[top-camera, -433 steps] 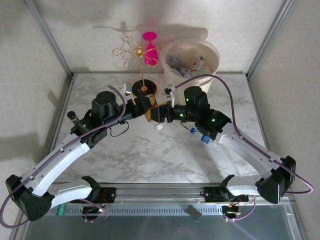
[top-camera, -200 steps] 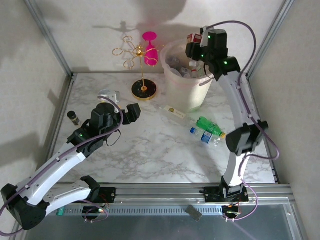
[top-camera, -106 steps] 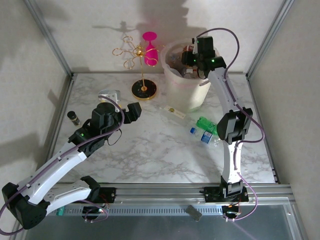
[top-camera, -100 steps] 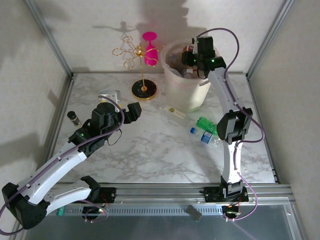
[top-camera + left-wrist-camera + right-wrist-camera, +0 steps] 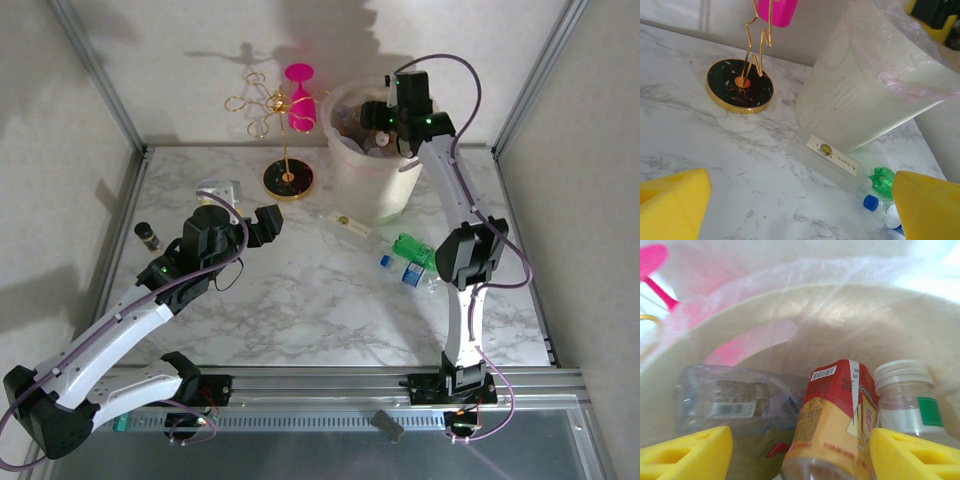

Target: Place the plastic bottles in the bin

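Note:
My right gripper (image 5: 385,120) reaches down inside the cream bin (image 5: 378,190), and its yellow pads stand open. Between them, low in the bin, a red and yellow labelled bottle (image 5: 837,420) rests among other bottles; the left pad (image 5: 687,452) is clear of it. A clear bottle (image 5: 730,400) and a white-capped one (image 5: 905,395) lie beside it. On the table by the bin lie a clear bottle (image 5: 345,223), a green one (image 5: 418,250) and a blue-capped one (image 5: 403,272). My left gripper (image 5: 245,210) hovers open and empty over the table's left half, facing the clear bottle (image 5: 827,160).
A gold wire stand (image 5: 289,180) with a pink glass (image 5: 300,100) stands left of the bin. A tiny dark vial (image 5: 148,235) sits near the left wall. Metal frame posts bound the table on both sides.
My right gripper carried the red-labelled bottle from above the rim down into the bin and spread its jaws off it. The left arm has moved left and down, and its gripper has opened wider.

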